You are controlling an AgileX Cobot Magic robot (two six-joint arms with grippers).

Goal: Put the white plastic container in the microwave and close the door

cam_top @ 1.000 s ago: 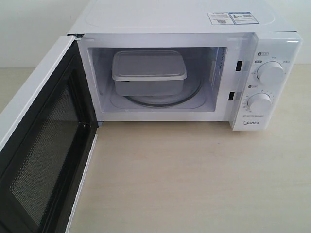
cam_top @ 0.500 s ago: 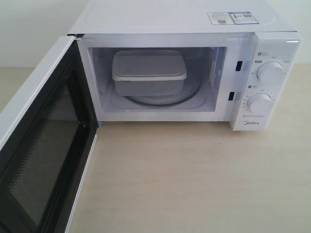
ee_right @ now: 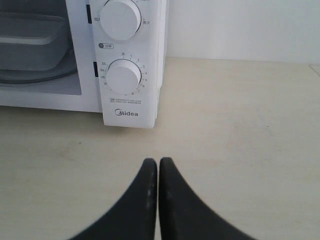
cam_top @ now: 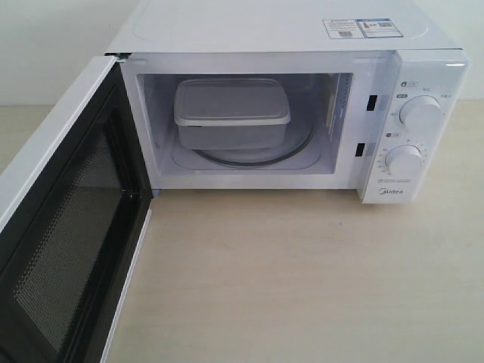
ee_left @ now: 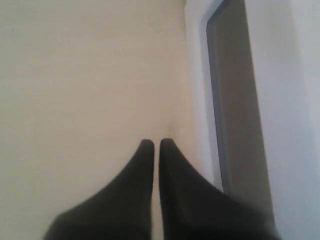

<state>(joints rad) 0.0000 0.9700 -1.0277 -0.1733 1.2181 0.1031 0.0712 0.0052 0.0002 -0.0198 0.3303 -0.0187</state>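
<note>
The white plastic container [cam_top: 231, 112] rests on the glass turntable [cam_top: 261, 156] inside the microwave [cam_top: 287, 106], lid on. The door [cam_top: 64, 219] stands swung wide to the left, its dark mesh window facing the cavity. Neither gripper shows in the exterior view. My left gripper [ee_left: 156, 142] is shut with nothing in it, hovering over the table beside the door's outer face [ee_left: 235, 100]. Shut and empty too, my right gripper [ee_right: 158, 161] hangs over the table in front of the microwave's dial panel [ee_right: 125, 75]; the container [ee_right: 30, 42] shows at that view's edge.
A light wooden table [cam_top: 302, 280] stretches in front of the microwave. Two round dials [cam_top: 420, 113] sit on the right panel, and label stickers [cam_top: 361, 28] lie on top. A pale wall stands behind.
</note>
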